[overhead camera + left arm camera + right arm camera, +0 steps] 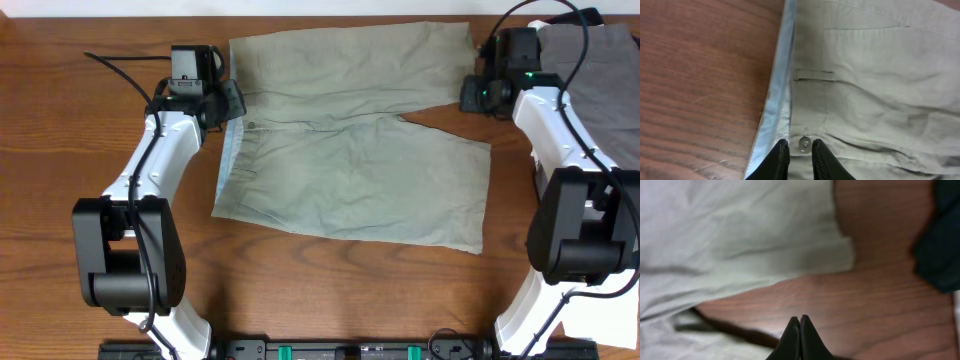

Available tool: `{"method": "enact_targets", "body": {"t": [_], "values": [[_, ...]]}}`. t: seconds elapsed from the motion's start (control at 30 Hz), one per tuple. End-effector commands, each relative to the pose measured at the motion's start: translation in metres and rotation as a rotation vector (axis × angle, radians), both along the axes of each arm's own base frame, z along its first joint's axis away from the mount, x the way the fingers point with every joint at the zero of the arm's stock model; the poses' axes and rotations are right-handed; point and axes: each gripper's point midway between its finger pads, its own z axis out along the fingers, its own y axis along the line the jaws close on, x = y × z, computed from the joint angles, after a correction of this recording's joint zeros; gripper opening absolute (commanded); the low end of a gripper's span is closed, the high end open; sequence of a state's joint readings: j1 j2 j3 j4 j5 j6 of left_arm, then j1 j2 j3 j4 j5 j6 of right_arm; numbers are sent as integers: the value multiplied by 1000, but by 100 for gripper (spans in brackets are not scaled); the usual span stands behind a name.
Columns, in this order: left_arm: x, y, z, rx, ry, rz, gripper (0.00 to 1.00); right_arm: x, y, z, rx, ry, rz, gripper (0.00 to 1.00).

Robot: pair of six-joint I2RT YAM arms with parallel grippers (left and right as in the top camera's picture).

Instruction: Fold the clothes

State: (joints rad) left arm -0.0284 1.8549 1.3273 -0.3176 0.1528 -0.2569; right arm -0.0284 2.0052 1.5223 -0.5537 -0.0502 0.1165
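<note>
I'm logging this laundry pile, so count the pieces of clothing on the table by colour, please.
Khaki-olive shorts: 1
Grey garment: 1
Black garment: 1, only an edge shows
White cloth: 1, cut off at the frame edge, kind unclear
Total: 4

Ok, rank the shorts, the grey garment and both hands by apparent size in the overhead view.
1. shorts
2. grey garment, though the frame edge cuts it off
3. left hand and right hand: about alike, so unranked
</note>
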Motion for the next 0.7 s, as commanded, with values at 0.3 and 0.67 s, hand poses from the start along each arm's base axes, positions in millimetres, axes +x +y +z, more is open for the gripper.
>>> {"method": "enact_targets", "body": {"t": [0.3, 0.67], "values": [[-25, 8, -5, 34, 99, 7, 19, 35, 1, -12, 10, -114, 38, 1], [-32, 9, -9, 41, 127, 10, 19, 54, 13, -58, 44, -136, 127, 1]]}}
